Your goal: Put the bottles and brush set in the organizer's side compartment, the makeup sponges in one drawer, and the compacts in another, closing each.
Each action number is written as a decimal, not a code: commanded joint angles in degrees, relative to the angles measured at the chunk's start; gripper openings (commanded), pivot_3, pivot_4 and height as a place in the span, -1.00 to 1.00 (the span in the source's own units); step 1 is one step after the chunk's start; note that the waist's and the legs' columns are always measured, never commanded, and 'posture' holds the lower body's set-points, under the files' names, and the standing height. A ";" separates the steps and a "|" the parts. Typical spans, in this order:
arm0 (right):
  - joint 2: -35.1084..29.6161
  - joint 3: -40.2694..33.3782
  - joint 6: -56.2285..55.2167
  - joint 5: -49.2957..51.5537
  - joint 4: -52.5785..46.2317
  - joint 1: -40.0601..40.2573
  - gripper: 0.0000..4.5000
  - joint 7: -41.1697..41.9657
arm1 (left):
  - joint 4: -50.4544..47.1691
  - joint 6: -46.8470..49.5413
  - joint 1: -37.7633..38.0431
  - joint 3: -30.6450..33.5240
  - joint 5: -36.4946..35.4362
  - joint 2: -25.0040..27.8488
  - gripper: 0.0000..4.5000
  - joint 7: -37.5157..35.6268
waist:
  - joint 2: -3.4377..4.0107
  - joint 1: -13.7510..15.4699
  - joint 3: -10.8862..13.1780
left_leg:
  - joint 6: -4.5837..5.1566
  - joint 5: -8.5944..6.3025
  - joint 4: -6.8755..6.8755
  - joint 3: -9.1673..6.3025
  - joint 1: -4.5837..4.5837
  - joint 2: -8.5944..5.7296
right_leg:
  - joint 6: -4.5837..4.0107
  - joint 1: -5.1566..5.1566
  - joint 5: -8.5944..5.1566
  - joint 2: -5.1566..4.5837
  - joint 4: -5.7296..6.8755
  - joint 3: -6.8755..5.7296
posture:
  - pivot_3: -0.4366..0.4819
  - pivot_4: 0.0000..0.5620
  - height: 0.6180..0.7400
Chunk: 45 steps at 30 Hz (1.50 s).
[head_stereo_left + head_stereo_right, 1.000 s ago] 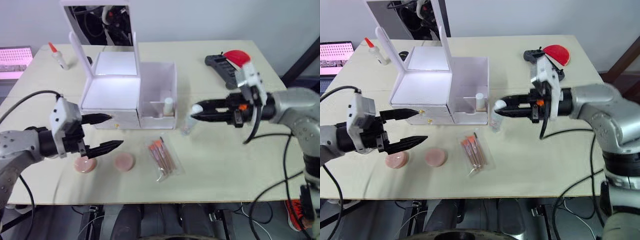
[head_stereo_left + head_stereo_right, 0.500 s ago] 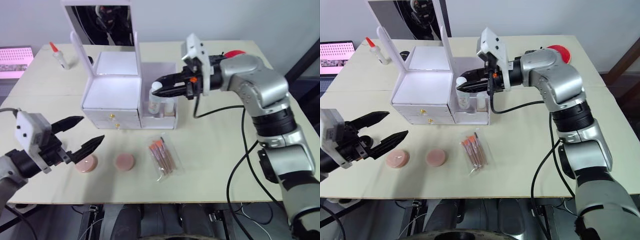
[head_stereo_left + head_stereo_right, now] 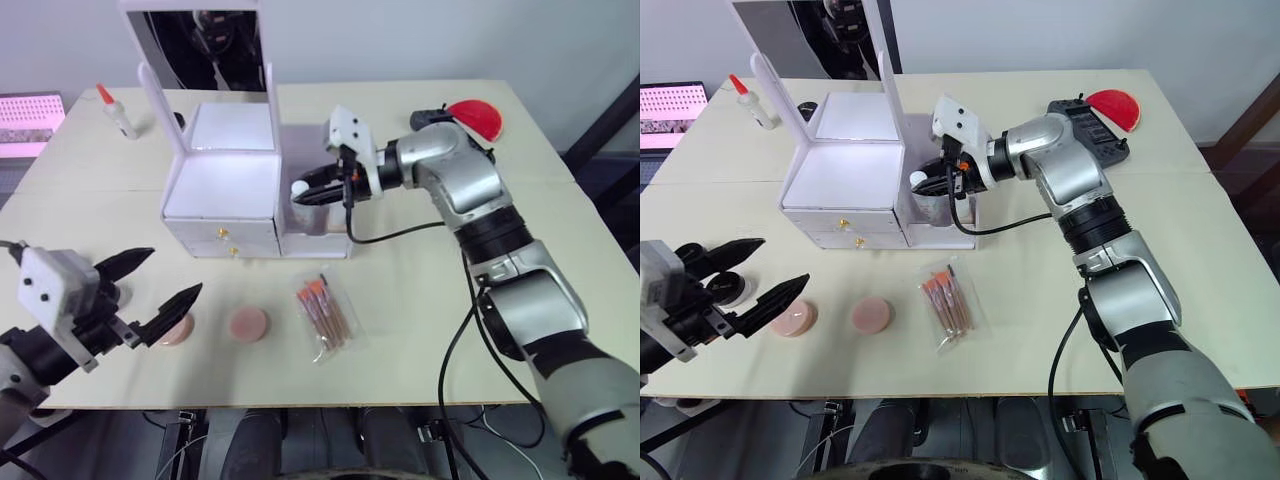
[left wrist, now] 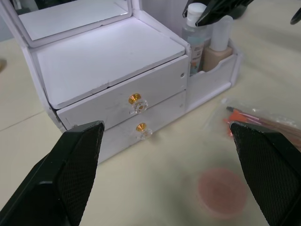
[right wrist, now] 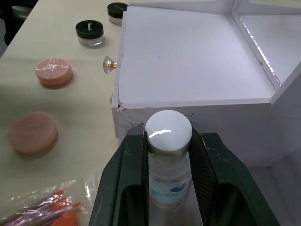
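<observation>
The clear bottle [image 5: 168, 160] with a white cap stands in the side compartment [image 4: 221, 70] of the white organizer [image 3: 225, 195], its lower half hidden behind the compartment wall. The right gripper [image 3: 312, 193] pinches it just under the cap, the arm reaching in level from the far right. A second, beige bottle [image 4: 217, 44] stands beside it in the same compartment. Both drawers [image 4: 136, 117] are shut. The brush set [image 3: 322, 312] lies in its clear bag in front of the organizer, with two pink sponges [image 3: 248, 323] to its left. The left gripper [image 3: 150, 290] hovers well above the near left edge of the table [image 3: 450, 320], fingers spread wide and empty. Two small jars [image 5: 90, 32] sit to the left of the sponges.
</observation>
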 commanded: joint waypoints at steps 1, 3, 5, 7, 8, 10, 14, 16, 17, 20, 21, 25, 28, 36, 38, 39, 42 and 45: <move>1.00 -0.57 -3.06 -2.27 0.67 -1.05 -0.64 -0.56 | -1.02 -1.48 -0.35 1.26 -0.53 0.52 1.00 0.59 | 0.00 -0.01 0.00 | 0.00 0.00 0.00 0.00 0.00 0.00 | 0.00 0.00 0.00 0.00 0.00 0.00 | -0.05 -0.47 1.00; 1.71 0.04 -4.37 -3.81 1.66 -0.87 -0.64 -1.00 | -0.83 -1.51 -0.90 0.46 -0.24 0.93 1.00 0.67 | 0.00 0.00 0.00 | 0.00 0.00 0.00 0.00 0.00 0.00 | 0.00 0.00 0.00 0.00 0.00 0.00 | -0.05 -0.47 1.00; 2.44 0.07 -3.96 -4.30 2.05 -0.74 -0.64 -0.79 | -0.69 -1.44 -1.21 0.05 0.14 1.39 1.00 0.60 | 0.00 0.00 0.00 | 0.00 0.00 0.00 0.00 0.00 0.00 | 0.00 0.00 0.00 0.00 0.00 0.00 | -0.05 -0.47 1.00; 2.89 -0.10 -3.57 -4.57 2.12 -0.62 -0.64 -0.36 | -0.61 -1.38 -1.16 0.10 0.50 1.67 1.00 0.40 | 0.00 -0.01 0.00 | 0.00 0.00 0.00 0.00 0.00 0.00 | 0.00 0.00 0.00 0.00 0.00 0.00 | -0.05 -0.47 1.00; 3.01 -0.24 -3.16 -4.60 2.03 -0.47 -0.64 -0.23 | -0.56 -1.47 -0.76 0.50 0.50 1.60 1.00 0.09 | 0.00 -0.02 0.00 | 0.00 0.00 -0.01 0.00 0.00 0.00 | 0.00 0.00 0.00 0.00 -0.01 0.00 | -0.05 -0.47 1.00; 2.93 -0.31 -2.75 -4.79 1.70 -0.04 -0.64 0.09 | -0.47 -1.55 0.07 0.99 0.61 1.57 1.00 -0.39 | 0.00 -0.05 0.00 | 0.00 0.00 -0.02 0.00 0.00 0.00 | 0.00 0.00 0.00 0.00 -0.01 0.00 | -0.05 -0.47 1.00; 2.67 -0.61 -1.58 -4.58 0.81 0.42 -0.23 0.57 | -0.29 -1.97 0.75 0.77 0.85 1.94 1.00 -0.93 | 0.00 -0.02 0.00 | 0.00 0.00 -0.01 0.00 0.00 0.00 | 0.00 0.00 0.00 0.01 0.00 0.00 | -0.05 -0.47 1.00; 2.51 -0.96 -0.81 -4.33 0.04 0.50 0.18 0.72 | 0.08 -2.17 0.36 0.01 1.13 2.18 1.00 -1.15 | 0.00 -0.02 0.00 | 0.00 0.00 -0.01 0.00 0.00 0.00 | 0.00 0.00 0.00 0.00 0.00 0.00 | -0.05 -0.47 1.00; 2.39 -1.43 -0.17 -3.86 -0.51 0.41 0.43 0.91 | 0.30 -2.26 -0.01 -0.44 1.30 2.35 1.00 -1.23 | 0.00 -0.02 0.00 | 0.00 0.00 -0.01 0.00 0.01 0.00 | -0.01 0.00 0.00 0.00 0.00 0.00 | -0.05 -0.47 1.00; 1.55 -2.73 1.23 -2.87 -2.08 -0.03 0.96 1.79 | 1.01 -2.45 -1.08 -1.13 1.40 2.68 1.00 -1.41 | 0.00 0.00 0.00 | 0.00 0.00 -0.01 0.00 0.00 0.00 | -0.01 0.00 0.00 0.00 0.00 0.00 | -0.05 -0.47 1.00; 1.19 -3.20 1.83 -2.40 -2.59 -0.21 0.96 2.20 | 1.25 -2.53 -1.33 -1.25 1.56 2.75 1.00 -1.54 | 0.01 0.00 0.00 | 0.00 0.00 -0.01 0.00 0.00 0.00 | -0.01 0.00 0.00 0.00 0.00 0.00 | -0.05 -0.47 1.00; -0.81 -5.99 4.51 0.46 -5.26 -0.81 0.96 4.67 | 2.08 -3.15 -1.92 -1.78 2.25 2.75 1.00 -2.41 | 0.01 0.01 0.00 | 0.00 0.00 -0.02 0.00 0.00 0.00 | 0.00 0.00 0.00 0.00 -0.01 0.00 | -0.05 -0.47 1.00; -2.93 -11.19 6.67 6.44 -9.15 -0.64 0.96 7.60 | 3.47 -3.78 -3.59 -1.42 1.11 2.55 1.00 -2.72 | 0.01 0.12 0.01 | 0.00 0.00 -0.01 -0.01 -0.01 0.00 | 0.00 0.01 0.00 0.00 -0.02 -0.01 | -0.05 -0.47 1.00; -11.32 -17.79 -7.06 4.38 -4.64 6.39 0.96 5.43 | 22.11 -9.55 -1.23 10.50 4.30 2.36 1.00 -11.63 | -0.01 -0.03 0.00 | -0.01 0.00 -0.04 0.03 0.00 0.00 | -0.01 0.00 -0.01 0.00 -0.06 0.00 | -0.05 -0.47 1.00; -13.72 -20.90 -8.13 5.27 -1.35 9.39 0.96 4.60 | 30.31 -14.35 1.04 13.68 9.34 2.84 1.00 -14.46 | -0.01 -0.03 -0.01 | -0.01 0.00 -0.04 0.04 0.00 0.01 | -0.01 0.00 -0.01 0.00 -0.08 0.00 | -0.05 -0.47 1.00; -14.73 -22.29 -10.34 5.18 1.23 10.55 0.96 4.04 | 32.47 -15.62 2.14 14.83 10.27 3.07 1.00 -16.21 | -0.01 -0.05 -0.01 | -0.01 0.00 -0.05 0.06 -0.01 0.01 | -0.01 -0.01 -0.01 -0.01 -0.08 0.00 | -0.05 -0.47 1.00; -17.49 -25.04 -17.77 3.82 10.47 12.85 0.96 1.75 | 37.78 -17.11 3.21 17.72 9.56 3.24 1.00 -19.19 | -0.01 0.03 0.00 | -0.01 -0.01 -0.06 0.17 -0.05 0.00 | -0.01 -0.01 -0.01 -0.08 -0.19 0.02 | -0.05 -0.47 1.00; -20.26 -25.10 -23.77 0.65 16.01 15.38 0.96 -0.90 | 44.14 -21.17 6.33 19.01 12.72 3.20 1.00 -23.27 | -0.02 -0.07 -0.01 | -0.01 -0.01 -0.02 0.19 -0.03 -0.01 | -0.04 0.00 0.00 -0.11 -0.18 0.02 | -0.05 -0.47 1.00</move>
